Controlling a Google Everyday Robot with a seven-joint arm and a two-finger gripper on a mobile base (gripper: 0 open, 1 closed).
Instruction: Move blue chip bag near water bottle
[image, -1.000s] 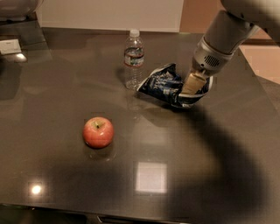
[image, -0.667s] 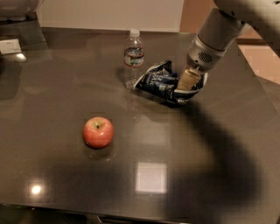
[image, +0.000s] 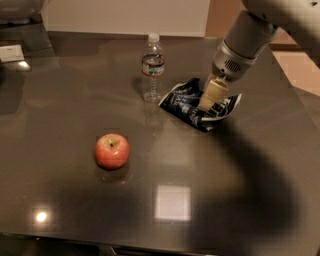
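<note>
The blue chip bag (image: 186, 102) lies crumpled on the dark table, just right of the water bottle (image: 152, 67). The bottle stands upright at the back middle, clear with a white cap and a dark-and-red label. The bag's left edge is a short gap from the bottle's base. My gripper (image: 206, 101) comes down from the upper right on the grey arm (image: 240, 47). Its cream fingers (image: 212, 92) are over the middle of the bag and are opening.
A red apple (image: 112, 150) sits on the table (image: 75, 100) at front left, well away from the bag. A white card (image: 11, 52) and a dark object are at the far left back. The table's right edge runs close behind the arm.
My gripper has shifted a little to the left, toward the bottle, over the bag. The bag's crumpled shape has changed slightly. The bottle and apple have not moved.
</note>
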